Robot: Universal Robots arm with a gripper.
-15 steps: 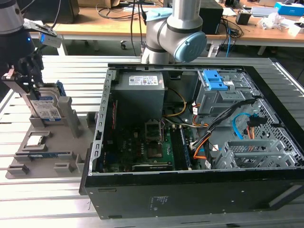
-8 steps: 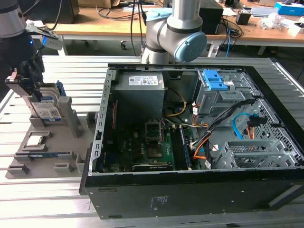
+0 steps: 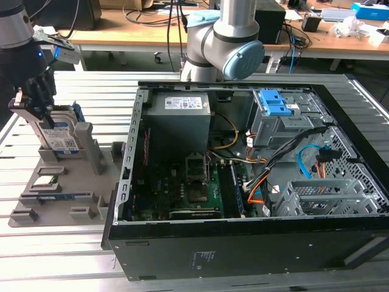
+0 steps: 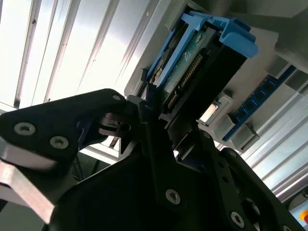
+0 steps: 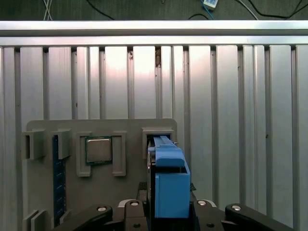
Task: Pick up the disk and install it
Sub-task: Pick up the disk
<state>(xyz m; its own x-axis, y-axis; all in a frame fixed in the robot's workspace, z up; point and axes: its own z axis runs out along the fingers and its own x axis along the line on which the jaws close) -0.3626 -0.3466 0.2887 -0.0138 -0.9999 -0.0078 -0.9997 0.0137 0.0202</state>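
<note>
The disk (image 3: 61,131) stands on edge in a slot of the grey holder (image 3: 91,182). This probably keeps its narrow top end free for a grip from above. In both wrist views the claw (image 5: 168,207) has that end between its fingers. One finger sits against each side of the blue frame, so I judge it clenched on the disk. The lower part of the disk sits in the slot, so it has not yet been lifted out.

The disk is a flat silver slab with a white-and-blue label on its broad face. It is clipped into a bright blue plastic frame that ends in a blocky blue tab. In the second wrist view a green board and a row of connector pins show on one side of the disk (image 4: 192,62).

The holder also carries a square chip (image 5: 98,149) in its own pocket and a thin blue strip (image 5: 58,178) standing in another slot. It looks like a parts rack with each piece in a fixed place.

The holder lies on the ribbed metal desk (image 3: 73,261), just beside the computer case (image 3: 243,243). The case lies on its side with the cover off and its inside facing up, most likely for reach from above. A bare blue caddy (image 3: 276,103) sits inside it.
</note>
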